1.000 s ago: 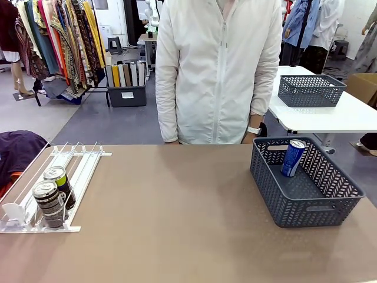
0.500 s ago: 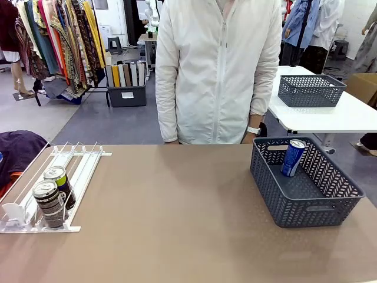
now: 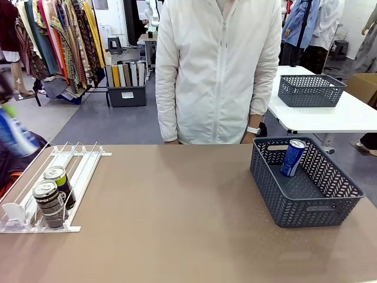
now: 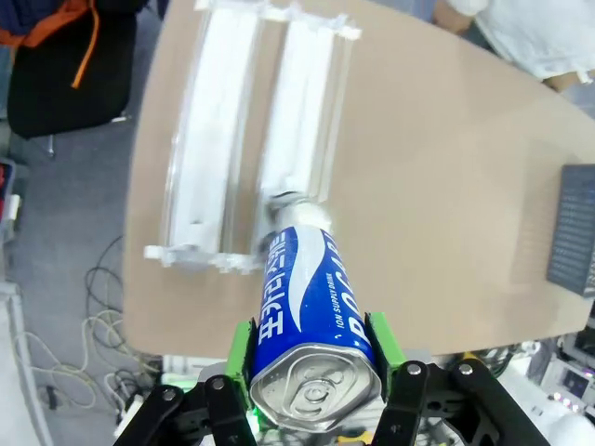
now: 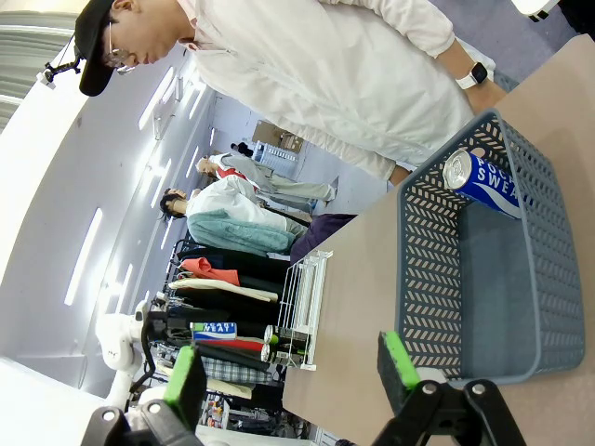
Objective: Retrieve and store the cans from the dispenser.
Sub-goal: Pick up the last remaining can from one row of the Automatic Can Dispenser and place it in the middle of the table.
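Blue can (image 4: 309, 297) enters left — base toward dispenser (image 4: 223, 139).

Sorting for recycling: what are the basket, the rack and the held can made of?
Basket: dark grey matte plastic, judging by its moulded lattice walls.
Rack: white, probably plastic with thin wire rails.
Held can: likely aluminium, given its shiny silver top and printed blue-and-white side.

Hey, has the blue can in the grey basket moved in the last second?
No. The blue can leans in the same far-right part of the grey basket, its top against the far wall as before.
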